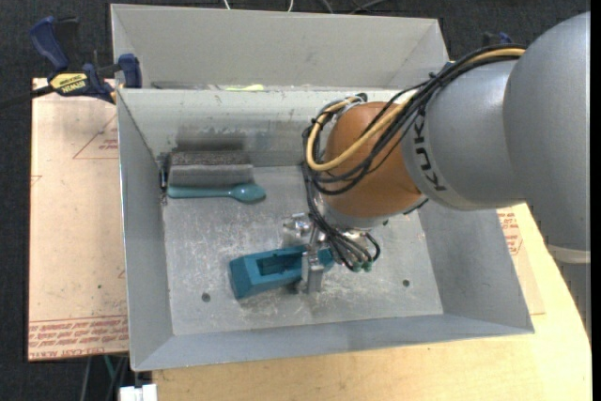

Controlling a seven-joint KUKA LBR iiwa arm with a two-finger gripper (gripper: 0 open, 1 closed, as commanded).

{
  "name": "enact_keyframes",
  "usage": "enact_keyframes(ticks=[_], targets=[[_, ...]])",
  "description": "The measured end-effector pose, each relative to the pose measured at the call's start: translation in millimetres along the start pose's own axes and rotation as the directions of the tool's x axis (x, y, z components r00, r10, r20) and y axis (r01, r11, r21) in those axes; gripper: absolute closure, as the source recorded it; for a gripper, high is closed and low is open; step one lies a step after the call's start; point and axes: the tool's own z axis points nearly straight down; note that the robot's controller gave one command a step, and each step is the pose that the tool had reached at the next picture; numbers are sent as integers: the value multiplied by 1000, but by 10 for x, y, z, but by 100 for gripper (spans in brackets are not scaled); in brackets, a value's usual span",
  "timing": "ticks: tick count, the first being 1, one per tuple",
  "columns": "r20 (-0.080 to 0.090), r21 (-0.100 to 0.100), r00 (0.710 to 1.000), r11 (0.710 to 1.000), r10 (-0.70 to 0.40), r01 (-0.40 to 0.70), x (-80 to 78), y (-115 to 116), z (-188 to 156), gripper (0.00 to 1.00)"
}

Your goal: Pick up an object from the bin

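At the left of the bin [143, 296], toward the back of its floor, a dark grey oblong thing [208, 162] lies flat, and I cannot tell what it is. Just below it in the frame lies a teal spoon [218, 192], handle to the left and bowl to the right. Lower, near the middle of the frame, a teal block [261, 273] with a hollow in its top lies on the scuffed floor, tilted slightly up toward the right. My gripper [310, 275] is down at that block's right end, touching it or very close to it. I cannot tell how wide my jaws stand, nor whether they have hold of the block. Above the gripper is my orange wrist cover [371, 169] with looped cables [324, 134], and my grey arm [507, 127] fills the right of the frame.
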Motion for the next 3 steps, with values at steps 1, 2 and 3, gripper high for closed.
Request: enact_keyframes(ticks=[1, 2, 3], targets=[[0, 0, 1000, 1000, 0, 0, 0, 0, 0, 100], [-7, 0, 1000, 1000, -17, 17, -37, 41, -604, 100], [-10, -1, 999, 999, -42, 42, -30, -30, -1280, 100]])
